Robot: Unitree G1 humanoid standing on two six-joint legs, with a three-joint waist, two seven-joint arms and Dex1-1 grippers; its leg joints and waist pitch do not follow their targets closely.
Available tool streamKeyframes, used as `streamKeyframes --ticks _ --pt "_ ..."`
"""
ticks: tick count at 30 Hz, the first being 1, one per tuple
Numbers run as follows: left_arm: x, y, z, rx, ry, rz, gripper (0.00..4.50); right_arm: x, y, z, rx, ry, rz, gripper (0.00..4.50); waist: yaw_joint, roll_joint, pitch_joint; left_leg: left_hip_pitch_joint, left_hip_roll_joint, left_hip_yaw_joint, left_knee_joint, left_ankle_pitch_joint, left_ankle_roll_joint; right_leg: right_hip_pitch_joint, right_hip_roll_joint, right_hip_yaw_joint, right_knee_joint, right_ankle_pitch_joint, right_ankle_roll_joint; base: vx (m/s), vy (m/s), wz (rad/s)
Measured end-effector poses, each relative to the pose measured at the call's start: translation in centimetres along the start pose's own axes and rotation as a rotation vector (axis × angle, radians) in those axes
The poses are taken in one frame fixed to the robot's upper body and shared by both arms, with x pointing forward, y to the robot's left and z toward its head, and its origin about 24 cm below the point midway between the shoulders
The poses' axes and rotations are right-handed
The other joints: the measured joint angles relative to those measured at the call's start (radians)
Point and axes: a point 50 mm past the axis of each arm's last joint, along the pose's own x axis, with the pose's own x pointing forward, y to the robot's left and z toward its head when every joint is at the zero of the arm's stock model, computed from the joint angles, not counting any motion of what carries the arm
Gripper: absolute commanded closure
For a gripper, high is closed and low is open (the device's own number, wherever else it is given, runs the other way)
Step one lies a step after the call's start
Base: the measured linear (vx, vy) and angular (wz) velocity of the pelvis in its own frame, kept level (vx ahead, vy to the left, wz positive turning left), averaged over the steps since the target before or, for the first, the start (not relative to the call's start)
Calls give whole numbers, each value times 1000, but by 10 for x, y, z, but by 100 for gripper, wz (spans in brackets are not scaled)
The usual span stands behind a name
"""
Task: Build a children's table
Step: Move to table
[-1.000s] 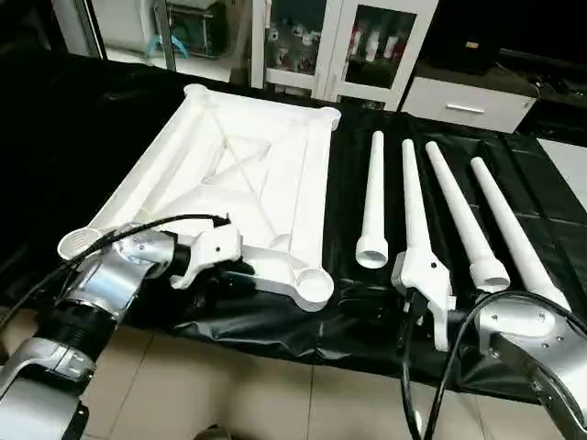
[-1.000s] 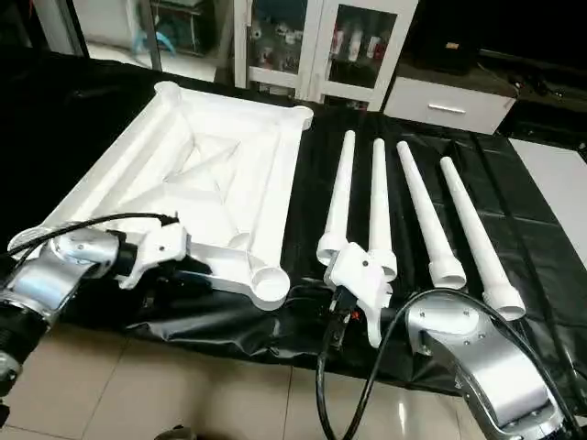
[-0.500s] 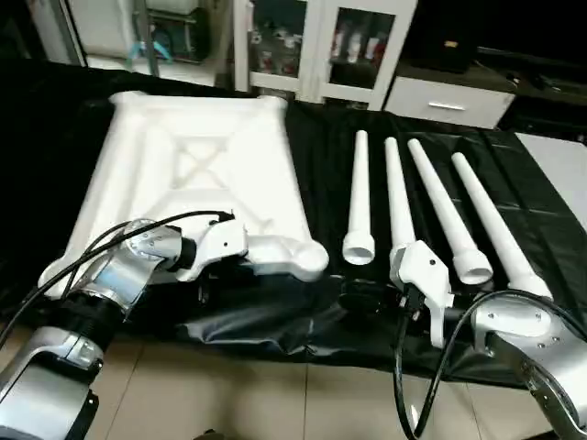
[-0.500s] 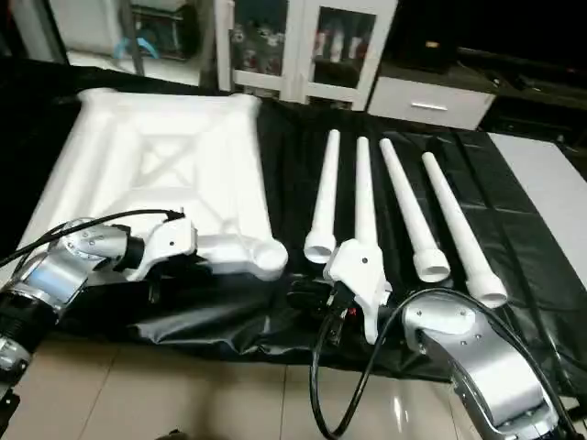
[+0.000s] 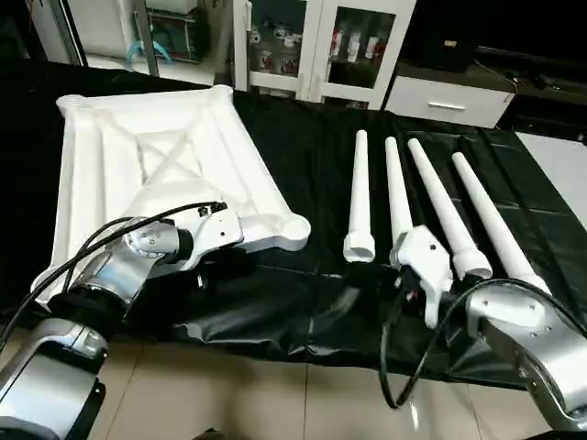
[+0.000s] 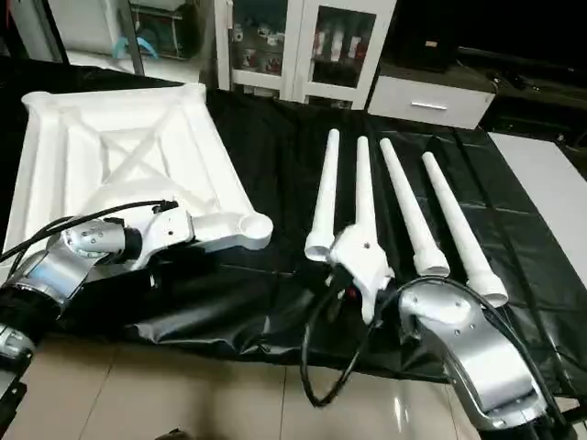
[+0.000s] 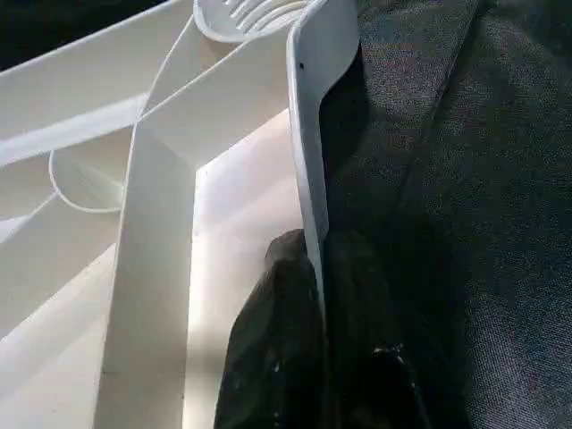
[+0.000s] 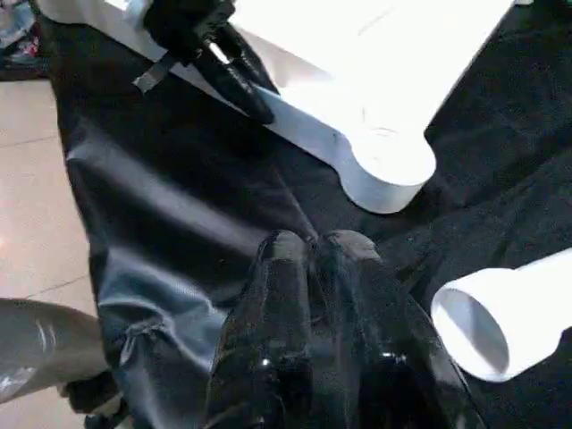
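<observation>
Your left end effector (image 7: pixel 313 268) is closed on the near rim of the table top (image 5: pixel 156 165): in the left wrist view one black finger sits inside the rim wall and the other outside it, pinching the thin white edge between them. One second ago these fingers stood wider beside the same rim; they have since clamped down. With that grip the top has been swung round on the counter (image 5: pixel 293 302). Its near corner socket (image 5: pixel 295 231), which earlier lay just beside the widest end of the first leg, still sits close to it, and the ribbed underside still faces up.

Your right end effector (image 8: pixel 308 255) has its fingers pressed together with nothing between them. It hovers low over the black cover, just in front of the open end of the second leg (image 5: pixel 400 206). The wrist view shows the corner socket ahead of the fingertips and one tube mouth close beside them.

Further out from the right end effector, the four legs (image 5: pixel 431 211) lie side by side, untouched, with their wide ends toward you.

Treat the rotation as positioning work only. No leg is seated yet. You now have an open lane of cover between the top and the legs, and likely easier access to a socket for the first insertion.
</observation>
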Motion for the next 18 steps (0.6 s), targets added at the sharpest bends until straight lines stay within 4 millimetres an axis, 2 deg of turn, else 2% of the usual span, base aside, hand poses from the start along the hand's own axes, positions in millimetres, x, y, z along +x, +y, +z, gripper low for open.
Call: streamKeyframes --ticks 1,6,9,10,15,17,18 --pt "0 0 1 -12 -8 -3 397 0 -1 0 7 -4 -10 382 1 0 0 0 0 0 0 0 0 0 0 0 0 0 0 0 0 0" --pt "-2 0 6 -55 -84 15 361 2 -12 3 67 -21 -80 358 3 0 1 -1 0 1 -1 0 0 -2 0 0 0 0 0 0 0 0" --pt "-7 5 15 -57 -142 46 339 7 -20 13 71 -60 -126 333 9 0 1 -1 0 1 -1 0 0 -2 0 0 1 0 0 0 0 0" --pt "-9 8 16 -64 -156 57 317 9 -23 15 81 -69 -139 315 11 0 1 -1 0 1 -1 0 0 -2 0 0 1 0 0 0 0 0" --pt "-24 17 23 -83 -210 100 291 26 -41 18 142 -50 -252 282 9 0 1 -2 0 1 -1 1 -1 -3 0 0 1 1 -1 0 0 0" --pt "-32 18 24 -112 -236 122 259 35 -50 16 171 -25 -310 253 8 0 1 -3 0 1 -1 1 -1 -4 0 0 1 1 -1 0 0 0" --pt "-33 17 26 -122 -255 122 257 40 -56 15 185 -10 -339 249 7 0 1 -4 0 2 -1 1 -2 -5 0 0 1 1 -1 0 0 0"
